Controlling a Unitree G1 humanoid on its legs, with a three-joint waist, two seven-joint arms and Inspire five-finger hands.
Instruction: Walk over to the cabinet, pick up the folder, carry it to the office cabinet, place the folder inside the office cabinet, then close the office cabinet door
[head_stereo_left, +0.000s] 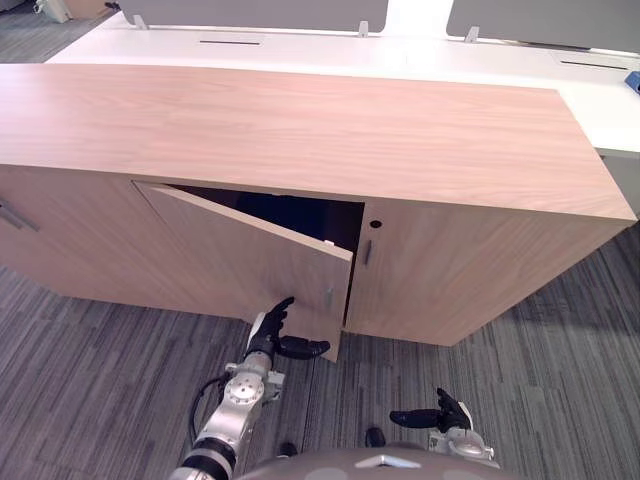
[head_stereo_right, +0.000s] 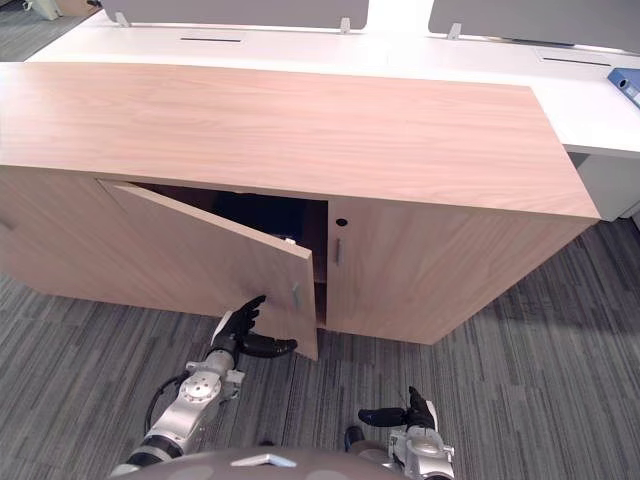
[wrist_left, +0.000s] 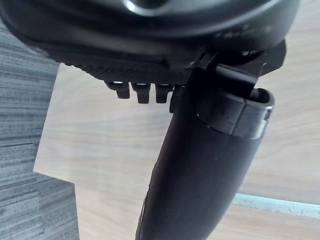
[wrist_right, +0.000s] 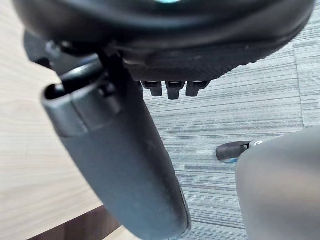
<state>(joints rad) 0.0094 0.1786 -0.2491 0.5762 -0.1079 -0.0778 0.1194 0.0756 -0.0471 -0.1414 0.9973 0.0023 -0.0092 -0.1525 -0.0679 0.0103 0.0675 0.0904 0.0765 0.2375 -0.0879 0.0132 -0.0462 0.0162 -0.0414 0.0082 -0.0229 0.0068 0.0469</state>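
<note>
Left eye view: noted light-wood office cabinet (head_stereo_left: 300, 130) standing on striped grey carpet (head_stereo_left: 100, 380), with white desk (head_stereo_left: 400, 55) close behind it. Found door (head_stereo_left: 250, 255) ajar, swung out at its right edge, beside a shut right door (head_stereo_left: 460, 270). Interior behind the gap dark; cannot tell whether the folder lies within. Recorded left hand (head_stereo_left: 272, 330) at the door's lower free corner, fingers straight and together, pointing up along the door's face, thumb stuck out sideways. Contact with the wood not certain. Recorded right hand (head_stereo_left: 445, 412) low over the carpet, well apart from the cabinet, fingers relaxed, thumb pointing left.

Right eye view: same layout confirmed. Noted blue binder (head_stereo_right: 625, 82) on the desk at far right, cut by the picture's edge.

Left wrist view: seen thumb (wrist_left: 200, 175) held out, fingertips (wrist_left: 142, 92) in a straight row, light wood close past them.

Right wrist view: seen thumb (wrist_right: 125, 165) spread away from the fingertips (wrist_right: 172, 90), carpet beyond them, wood to one side.
</note>
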